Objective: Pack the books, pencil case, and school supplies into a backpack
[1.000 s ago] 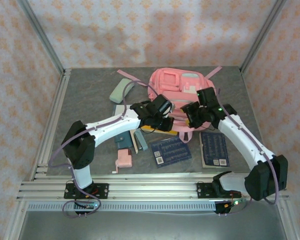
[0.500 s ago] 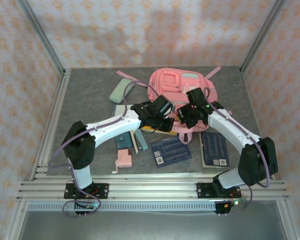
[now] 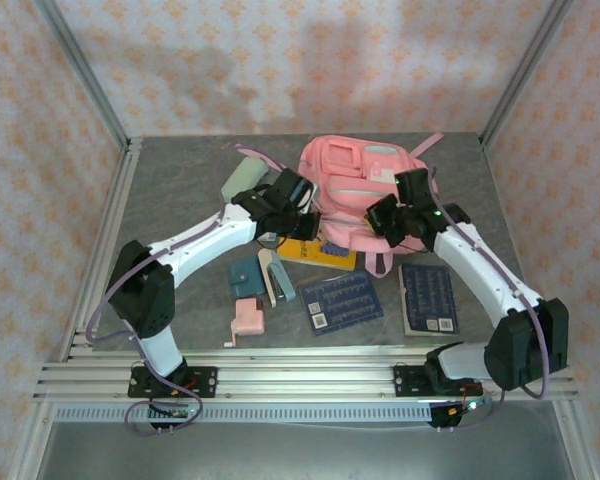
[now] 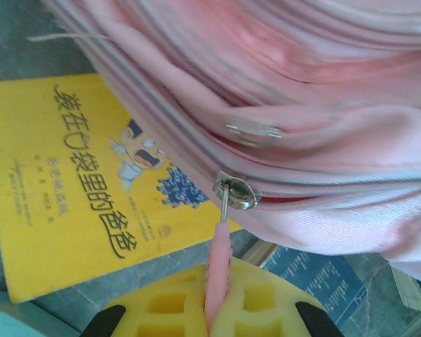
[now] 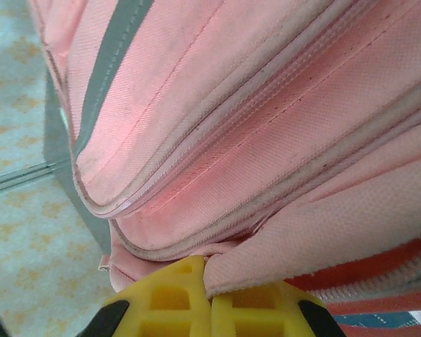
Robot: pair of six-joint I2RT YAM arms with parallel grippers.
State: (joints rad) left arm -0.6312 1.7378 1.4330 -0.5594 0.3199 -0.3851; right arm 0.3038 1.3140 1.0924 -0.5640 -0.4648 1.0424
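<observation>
Opening the backpack: left gripper pinches the pink zipper pull; right gripper pinches backpack fabric. Draw the pull along the track, fabric held taut. Yellow book lies at the backpack's near edge.

1. Top external: high behind the arm bases, angled down across the whole desk.
2. Left wrist: looks past the left gripper, very close on the backpack and a yellow book.
3. Right wrist: past the right gripper, closer still on backpack seams; all three views share the backpack.
</observation>
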